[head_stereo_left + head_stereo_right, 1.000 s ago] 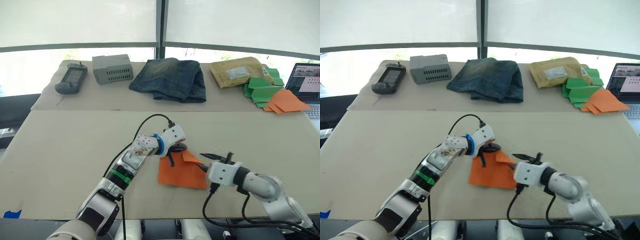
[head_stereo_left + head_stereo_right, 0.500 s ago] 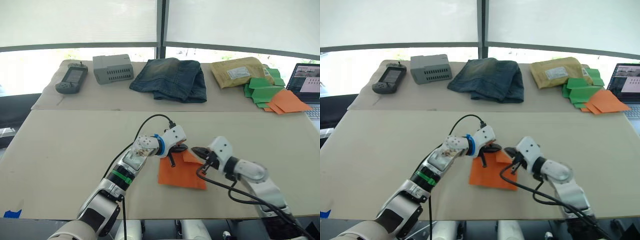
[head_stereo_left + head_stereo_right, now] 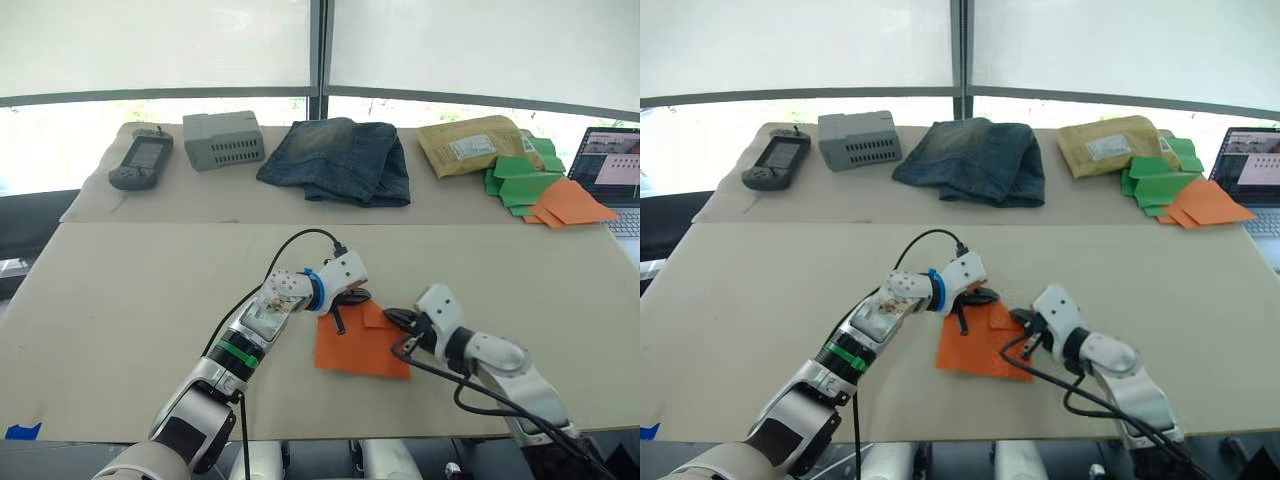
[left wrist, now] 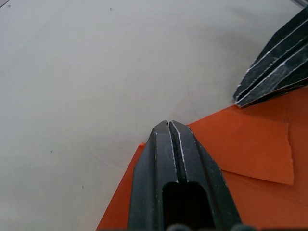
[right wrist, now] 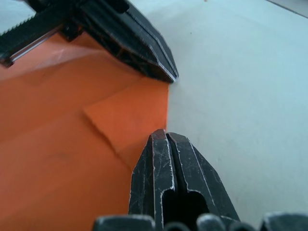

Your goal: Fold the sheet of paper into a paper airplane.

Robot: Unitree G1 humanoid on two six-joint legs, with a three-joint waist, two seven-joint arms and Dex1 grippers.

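The bright orange sheet of paper (image 3: 355, 350) lies flat on the near table, with its far right corner folded over into a small flap (image 3: 376, 316). My left gripper (image 3: 342, 318) is shut, its tip resting on the sheet's far edge beside the flap. Shut as well, my right gripper (image 3: 391, 317) touches the flap's right edge with its tip. In the left wrist view the closed fingers (image 4: 169, 144) sit on the orange paper (image 4: 245, 144). The right wrist view has its closed fingers (image 5: 166, 159) at the flap (image 5: 130, 115), facing the left gripper (image 5: 159, 65).
On the back table lie a handheld device (image 3: 140, 160), a grey box (image 3: 224, 138), folded jeans (image 3: 340, 160), a padded envelope (image 3: 475, 145), green folded papers (image 3: 520, 175), paler orange papers (image 3: 572, 203) and a laptop (image 3: 612, 165). Blue tape (image 3: 20, 432) marks the front left edge.
My right arm swung its wrist up and inward, then lowered; its gripper tip stays at the flap's right edge. The left gripper and the sheet have hardly moved.
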